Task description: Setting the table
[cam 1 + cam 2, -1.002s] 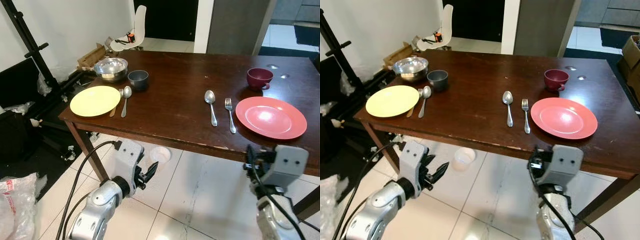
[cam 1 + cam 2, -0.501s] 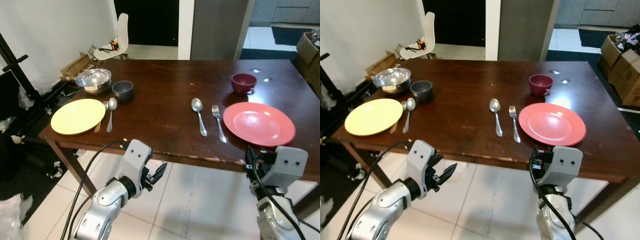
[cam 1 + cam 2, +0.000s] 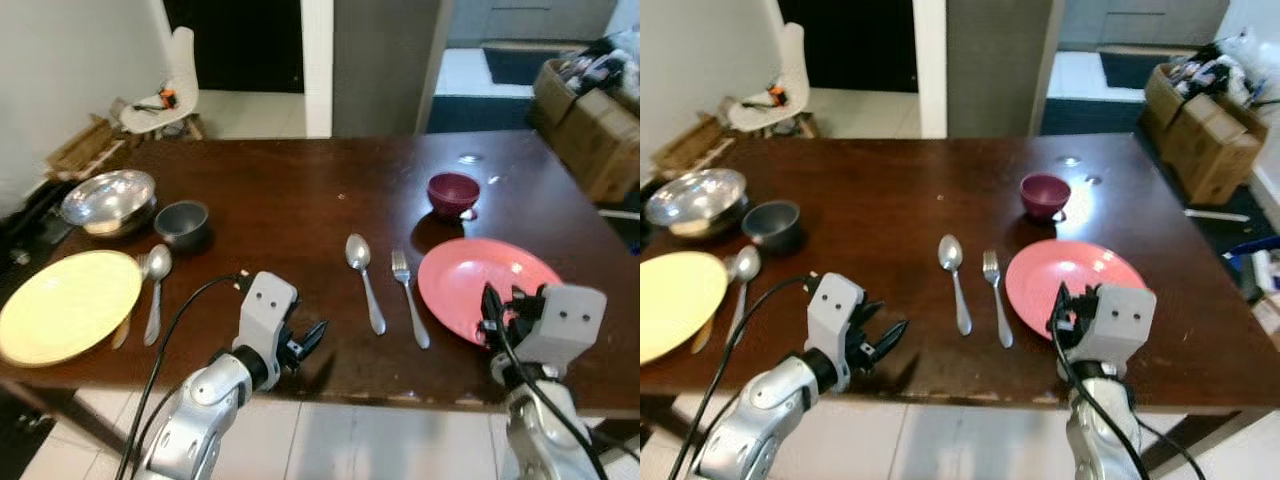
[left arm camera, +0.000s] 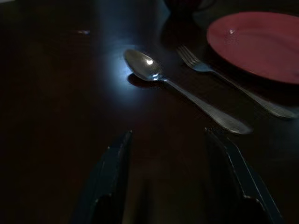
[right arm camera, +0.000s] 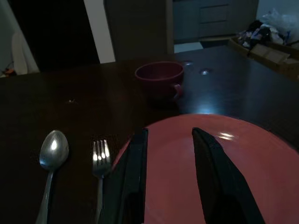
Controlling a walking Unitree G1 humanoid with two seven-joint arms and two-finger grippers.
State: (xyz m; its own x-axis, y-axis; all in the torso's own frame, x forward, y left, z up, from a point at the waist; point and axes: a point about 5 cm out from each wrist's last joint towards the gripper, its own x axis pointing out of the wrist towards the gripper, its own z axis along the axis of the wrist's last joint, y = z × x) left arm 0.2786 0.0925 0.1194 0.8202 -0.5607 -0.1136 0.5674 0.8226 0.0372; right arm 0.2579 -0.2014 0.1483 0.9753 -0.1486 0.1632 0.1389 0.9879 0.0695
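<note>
Head camera, left eye: a dark wooden surface carries two place settings. On the robot's left lie a yellow plate, a spoon beside it, a grey cup and a steel bowl. On its right sit a red plate, a fork just beside it, a second spoon next to the fork, and a maroon cup beyond the plate. The left end effector hovers at the near edge of the surface, its fingers parted and holding nothing.

Head camera, right eye: the right end effector hangs over the near rim of the red plate, empty.

Left wrist camera: two black fingers stand well apart over bare wood, pointed toward the spoon and fork, with the red plate past them.

Right wrist camera: the fingers are spread above the red plate, touching nothing; the maroon cup stands behind, the fork and spoon to one side.

Judging from the layout, both settings look largely in place, and the step in hand appears to be an approach to the right-hand setting. The next move likely calls for choosing one piece, the spoon or fork, lowering an open end effector squarely over its thin handle, and closing low against the wood.
</note>
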